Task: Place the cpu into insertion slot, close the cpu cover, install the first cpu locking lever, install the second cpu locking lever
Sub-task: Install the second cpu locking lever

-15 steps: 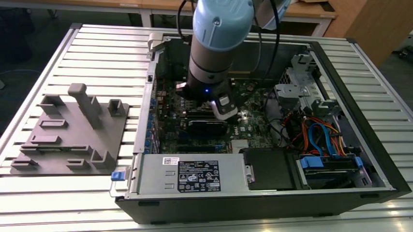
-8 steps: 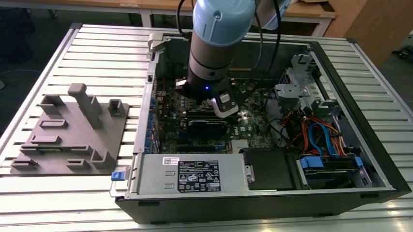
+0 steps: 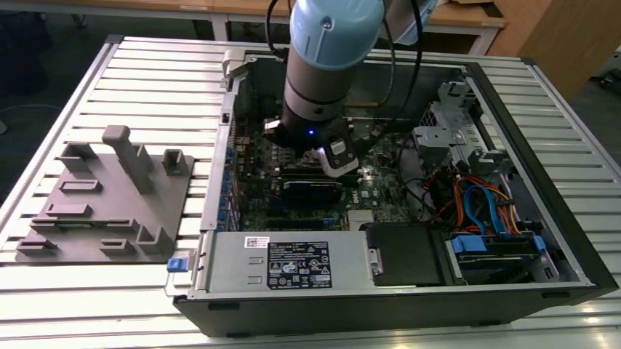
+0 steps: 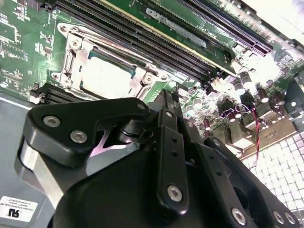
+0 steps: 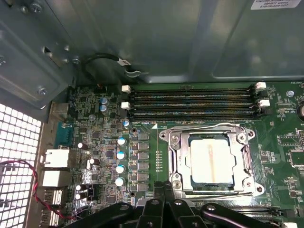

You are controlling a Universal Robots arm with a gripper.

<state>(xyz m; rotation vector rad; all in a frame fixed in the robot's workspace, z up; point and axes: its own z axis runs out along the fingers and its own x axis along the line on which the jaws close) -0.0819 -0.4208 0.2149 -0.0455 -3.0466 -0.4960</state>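
Note:
In both wrist views the cpu (image 5: 211,163) (image 4: 105,78) lies flat with its dull silvery top up, seated in the insertion slot on the green board. The slot itself is hidden beneath it. The silver cpu cover (image 5: 247,156) (image 4: 76,57) lies down around the chip. One thin wire lever (image 5: 209,126) runs flat along one side of the frame, and another (image 5: 216,194) along the opposite side. My gripper (image 5: 167,186) (image 4: 166,97) (image 3: 337,166) hangs just off the socket's edge, fingers together and holding nothing.
Long black memory slots (image 5: 190,102) run beside the socket, below the case wall (image 5: 166,38). A power supply (image 3: 286,262), a drive bay and coloured cables (image 3: 475,203) crowd the case at the exterior view's right. A grey fixture plate (image 3: 107,196) sits outside at the exterior view's left.

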